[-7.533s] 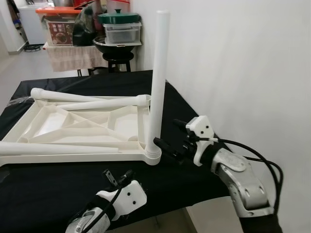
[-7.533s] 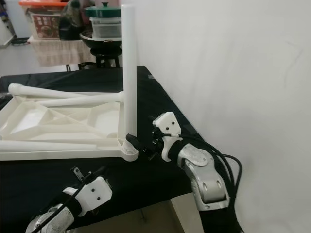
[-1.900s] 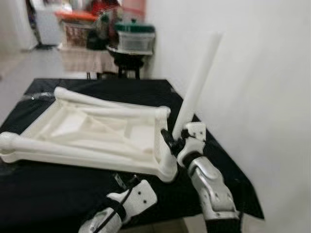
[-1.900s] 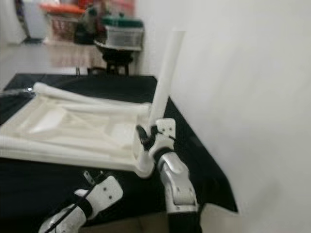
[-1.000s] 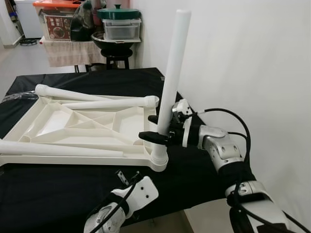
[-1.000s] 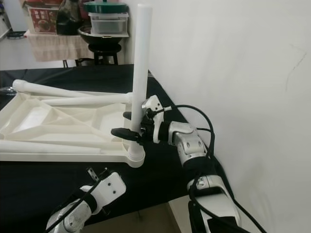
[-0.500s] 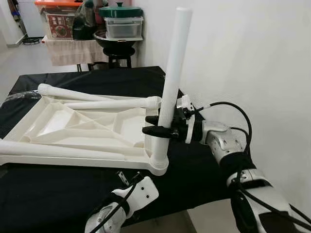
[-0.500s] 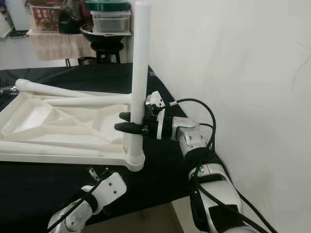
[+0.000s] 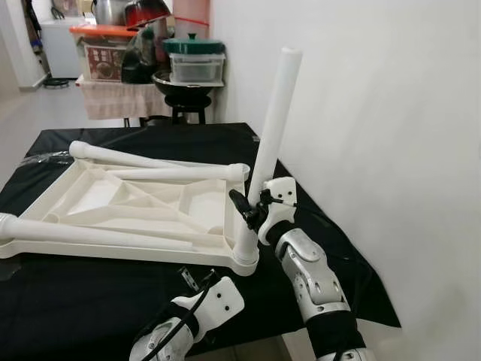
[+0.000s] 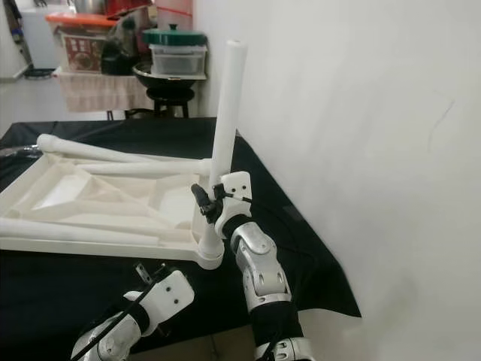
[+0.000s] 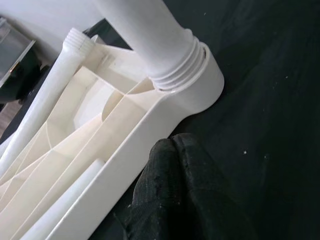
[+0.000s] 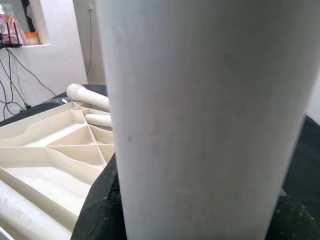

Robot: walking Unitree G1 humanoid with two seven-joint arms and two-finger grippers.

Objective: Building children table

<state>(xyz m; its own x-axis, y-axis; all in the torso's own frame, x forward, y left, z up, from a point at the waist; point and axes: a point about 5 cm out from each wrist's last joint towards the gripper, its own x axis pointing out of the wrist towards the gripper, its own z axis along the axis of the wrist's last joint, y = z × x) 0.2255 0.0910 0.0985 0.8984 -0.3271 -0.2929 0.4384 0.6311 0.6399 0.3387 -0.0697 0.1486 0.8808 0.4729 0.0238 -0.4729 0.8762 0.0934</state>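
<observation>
A white children's table top lies upside down on the black-covered table. One white leg stands in its near right corner socket, leaning slightly toward the wall. My right gripper is shut on this leg low down, just above the socket; in the right wrist view the leg sits between the black fingers. Three loose legs lie across the top, two at the back and one in front. My left gripper hovers shut at the top's front edge, near the socket.
A white wall runs close along the table's right side. Behind the table stand a stool with a pot and a lidded container and a shelf with an orange-lidded box. Bare black cloth lies in front of the table top.
My right arm has swung from reaching in sideways to coming up from below, still gripping the leg. The leg now leans a little more toward the wall. The camera has shifted.
</observation>
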